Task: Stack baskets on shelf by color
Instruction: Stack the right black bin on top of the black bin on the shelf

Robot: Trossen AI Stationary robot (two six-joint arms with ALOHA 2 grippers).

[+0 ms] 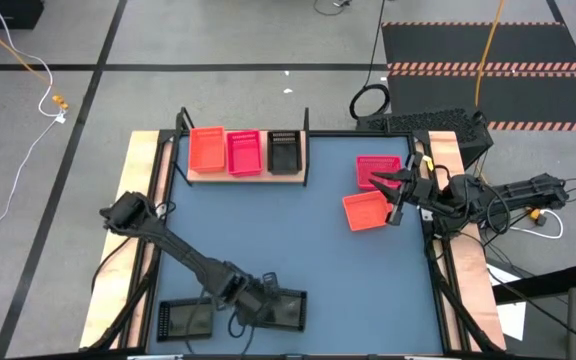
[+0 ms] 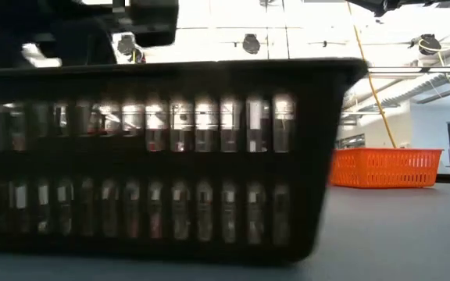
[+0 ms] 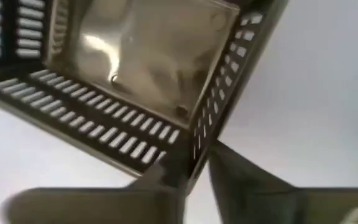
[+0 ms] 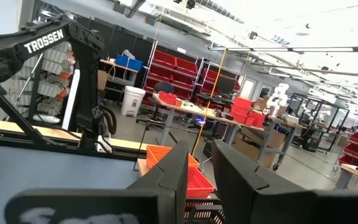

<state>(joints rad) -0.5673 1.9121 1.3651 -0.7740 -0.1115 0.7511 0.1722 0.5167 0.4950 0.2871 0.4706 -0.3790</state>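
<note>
On the near left of the table (image 1: 298, 250), seen from above, one black basket (image 1: 186, 318) lies alone, and just to its right a second black basket (image 1: 286, 307) lies with the left gripper (image 1: 264, 296) over its left end. In the left wrist view the corner wall of this second black basket (image 3: 194, 134) stands in the narrow gap between the two dark fingers (image 3: 247, 180), one finger on each side of the slotted wall; the fingers are drawn close about the wall, but whether they already press on it I cannot tell. In the low view the same basket (image 2: 162, 156) fills most of the picture and rests on the table surface. At the far edge of the table stands the shelf (image 1: 193, 175), and on its board three baskets sit side by side: an orange-red basket (image 1: 206, 149), then a pink basket (image 1: 244, 152), then a black basket (image 1: 283, 152). More to the right, a pink basket (image 1: 375, 170) and an orange-red basket (image 1: 364, 211) lie on the table near each other. The right gripper (image 1: 396, 200) is at the right edge of these two baskets, above them. In the right wrist view its fingers (image 4: 173, 180) stand a small way apart with nothing between them, and the orange-red basket (image 4: 194, 177) shows beyond them, not touched.
</note>
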